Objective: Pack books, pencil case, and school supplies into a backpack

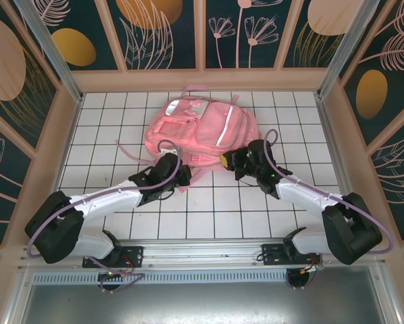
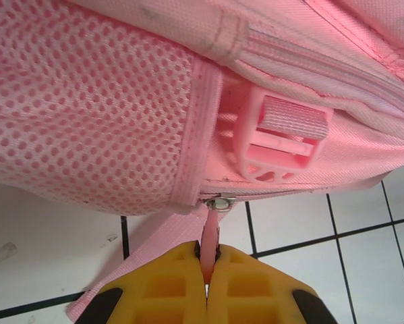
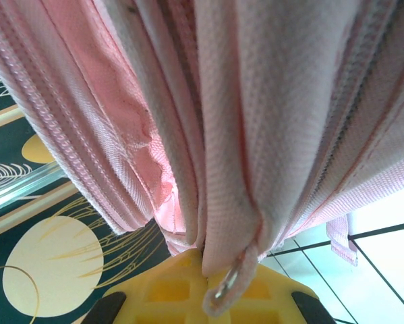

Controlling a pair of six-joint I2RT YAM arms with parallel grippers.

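A large pink fabric backpack with pale reflective stripes [image 1: 202, 128] lies flat on the white tiled bench [image 1: 208, 216], toward the rear middle of the surface, with its pink straps trailing out past its edges. Both arms reach in to its near edge, one at each side. The left claw [image 1: 181, 177] sits at the near-left corner of the backpack. Seen from the left wrist, its yellow fingers [image 2: 161, 287] are clenched together on a slim pink zipper pull tab [image 2: 210, 233], which hangs from a small metal ring at the end of the zip line. Just above the tab are a pink mesh side pocket [image 2: 87, 115] and a pink plastic strap buckle threaded with grey webbing [image 2: 279, 138]. Under the left claw [image 2: 207, 260] a pink strap lies on the tiles. The right claw [image 1: 230, 162] sits at the near-right edge of the backpack. Its wrist view looks up along hanging folds of the pink fabric [image 3: 255, 101] with zip teeth running down them. There the right claw [image 3: 208, 270] is pinched shut on the lower end of a fabric fold, and a small silver metal zipper ring [image 3: 228, 283] dangles in front of the yellow fingers [image 3: 161, 290].
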